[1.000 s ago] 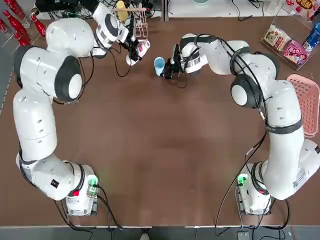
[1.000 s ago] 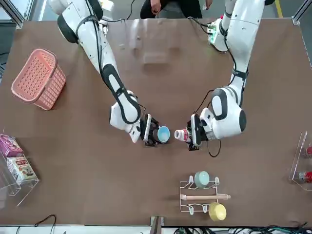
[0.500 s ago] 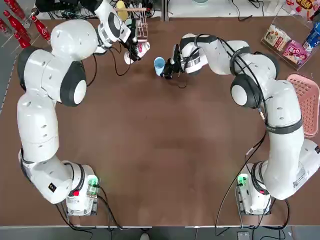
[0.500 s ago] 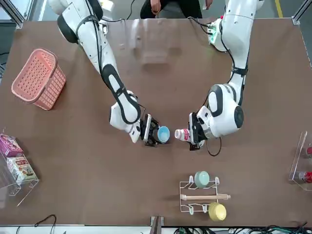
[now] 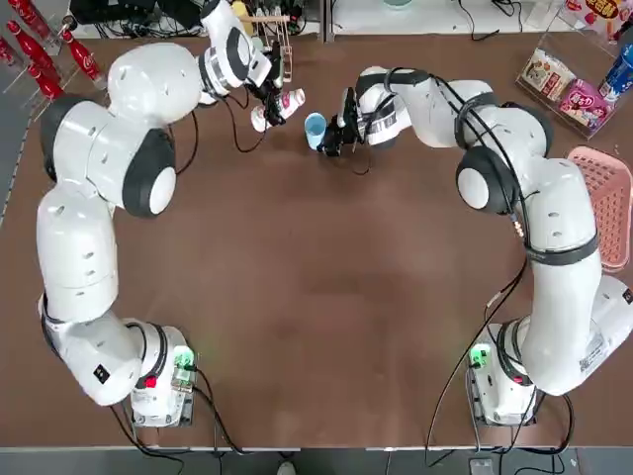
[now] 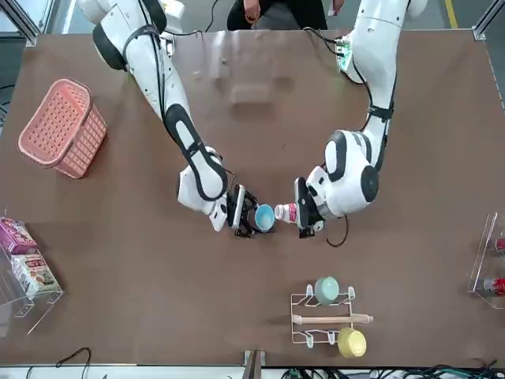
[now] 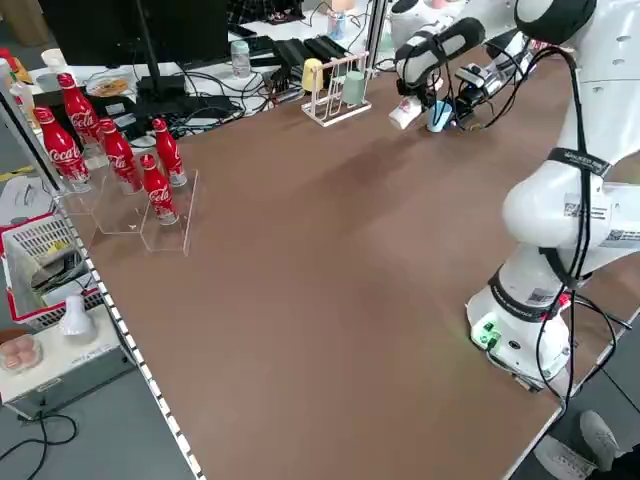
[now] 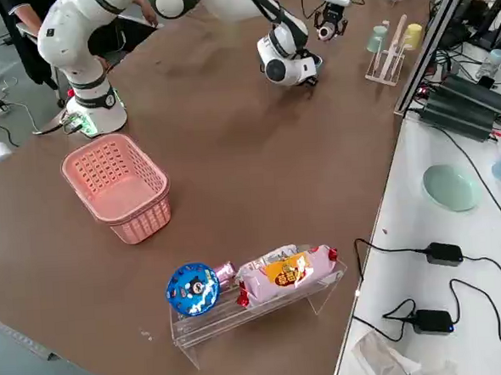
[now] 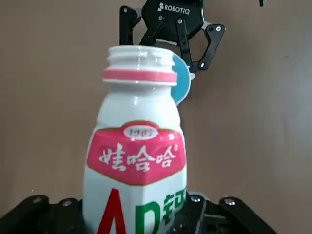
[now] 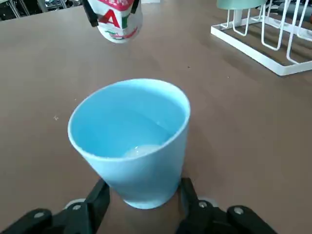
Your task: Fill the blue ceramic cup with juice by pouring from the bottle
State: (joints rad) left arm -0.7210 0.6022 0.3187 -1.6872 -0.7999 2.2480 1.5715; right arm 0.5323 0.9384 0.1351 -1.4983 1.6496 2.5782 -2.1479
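While the right gripper (image 10: 141,204) is hugging the blue ceramic cup (image 10: 130,139) tight, the left gripper (image 9: 141,219) is squeezing the bottle (image 9: 136,161), tipping it just beside the cup.

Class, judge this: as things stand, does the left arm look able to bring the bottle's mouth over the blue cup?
Probably yes. The left pincer holds the bottle tipped beside the blue cup, with nothing between them.

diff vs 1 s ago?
Left end effector carried the bottle, held on its side, toward the blue cup; its mouth now sits right beside the rim. Grip unchanged. Right end effector and the cup it holds stayed put, as did the cup rack.
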